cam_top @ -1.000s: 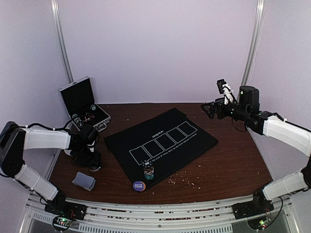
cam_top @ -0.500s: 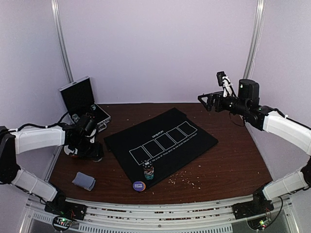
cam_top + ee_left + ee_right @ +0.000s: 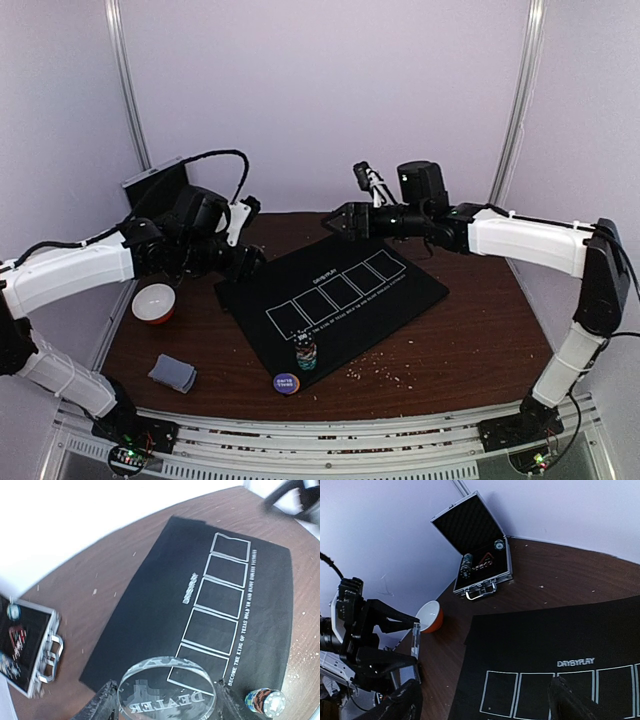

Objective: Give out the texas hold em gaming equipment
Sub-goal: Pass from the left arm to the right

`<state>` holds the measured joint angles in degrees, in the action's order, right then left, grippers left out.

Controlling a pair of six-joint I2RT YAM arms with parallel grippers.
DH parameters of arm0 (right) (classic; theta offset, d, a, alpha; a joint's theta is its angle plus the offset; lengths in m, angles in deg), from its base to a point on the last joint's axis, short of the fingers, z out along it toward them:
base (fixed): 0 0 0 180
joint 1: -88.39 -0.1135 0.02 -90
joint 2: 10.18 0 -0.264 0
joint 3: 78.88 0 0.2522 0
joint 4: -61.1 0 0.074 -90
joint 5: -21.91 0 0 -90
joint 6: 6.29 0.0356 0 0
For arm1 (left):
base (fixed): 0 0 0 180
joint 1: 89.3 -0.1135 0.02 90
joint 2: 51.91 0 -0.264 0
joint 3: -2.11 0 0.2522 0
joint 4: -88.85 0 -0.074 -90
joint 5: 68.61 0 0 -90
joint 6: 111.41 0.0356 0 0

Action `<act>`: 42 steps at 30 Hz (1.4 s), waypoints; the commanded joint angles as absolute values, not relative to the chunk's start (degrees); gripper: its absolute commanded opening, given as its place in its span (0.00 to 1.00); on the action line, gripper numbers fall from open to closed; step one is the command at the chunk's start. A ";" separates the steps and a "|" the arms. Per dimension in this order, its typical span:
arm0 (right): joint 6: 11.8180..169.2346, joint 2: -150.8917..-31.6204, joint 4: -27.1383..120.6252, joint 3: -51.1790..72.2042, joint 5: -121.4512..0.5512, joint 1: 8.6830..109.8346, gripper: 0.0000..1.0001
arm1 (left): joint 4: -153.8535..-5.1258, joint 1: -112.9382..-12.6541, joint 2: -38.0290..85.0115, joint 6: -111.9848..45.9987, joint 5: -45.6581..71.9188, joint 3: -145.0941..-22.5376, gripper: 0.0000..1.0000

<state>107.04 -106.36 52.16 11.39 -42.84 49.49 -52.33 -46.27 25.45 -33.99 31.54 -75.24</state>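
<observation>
The left claw (image 3: 244, 262) is clamped on a clear dealer disc (image 3: 167, 690). It grips the disc by the rim, with one fingertip at each end of its width, and from the right wrist the disc shows only as a thin upright sliver. The disc hangs near the left corner of the black mat (image 3: 340, 285). The row of five white card outlines runs away from it toward the far right, so any put-down on the cloth would lie ahead of and below this claw. The left arm is plainly the nearer one. The right claw (image 3: 342, 221) hovers over the mat's far edge, fingers wide apart and holding nothing.

The disc looks like thick, glossy acrylic (the word DEALER shows through it), and probably hard and slippery against the soft, matte cloth. A short chip stack (image 3: 306, 352) stands on the mat's near corner. A flat purple disc (image 3: 286, 383) lies just beside it at the mat's tip. A grey-blue deck of cards (image 3: 172, 373) lies well apart on the wooden table (image 3: 470, 350), at the near left.
</observation>
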 commanded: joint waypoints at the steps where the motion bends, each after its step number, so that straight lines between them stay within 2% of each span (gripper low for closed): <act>1: 115.62 -112.74 55.14 16.82 -34.32 47.13 0.83 | -60.69 -43.55 25.08 -25.12 34.04 -76.36 0.26; 5: 122.71 -118.00 63.95 18.73 -27.87 45.28 0.72 | -62.28 -41.53 26.00 -21.70 35.21 -76.61 0.26; 16: 120.19 -124.99 60.58 26.46 -29.21 41.10 0.64 | -63.26 -39.16 27.62 -17.34 38.90 -76.45 0.26; 23: 118.71 -127.18 57.57 28.77 -30.97 40.27 0.52 | -63.71 -39.18 27.98 -17.22 39.52 -76.53 0.26; 26: 117.12 -127.81 55.05 30.18 -31.83 40.04 0.37 | -64.03 -39.19 27.96 -17.17 39.67 -76.51 0.26; 31: 115.61 -126.64 54.31 30.18 -34.15 39.99 0.03 | -63.94 -39.19 28.02 -17.02 39.74 -76.12 0.26; 32: 114.87 -126.33 53.99 30.18 -34.94 40.08 0.00 | -63.94 -39.20 27.92 -17.11 39.75 -75.94 0.26; 34: 113.68 -125.79 53.22 30.40 -35.94 40.35 0.00 | -63.94 -39.20 27.64 -17.47 39.88 -75.54 0.27; 35: 113.48 -125.64 53.02 30.51 -36.39 40.69 0.00 | -63.89 -39.18 27.49 -18.04 39.86 -75.26 0.31; 39: 114.92 -126.33 55.32 30.68 -36.82 43.97 0.00 | -63.79 -39.24 26.28 -21.09 40.88 -74.59 0.81; 41: 117.59 -128.53 56.87 31.51 -37.10 46.58 0.00 | -64.11 -39.62 25.32 -22.81 41.36 -74.09 0.95; 42: 119.19 -130.35 57.55 32.33 -36.60 47.77 0.00 | -64.06 -39.97 24.95 -23.69 41.24 -73.91 0.98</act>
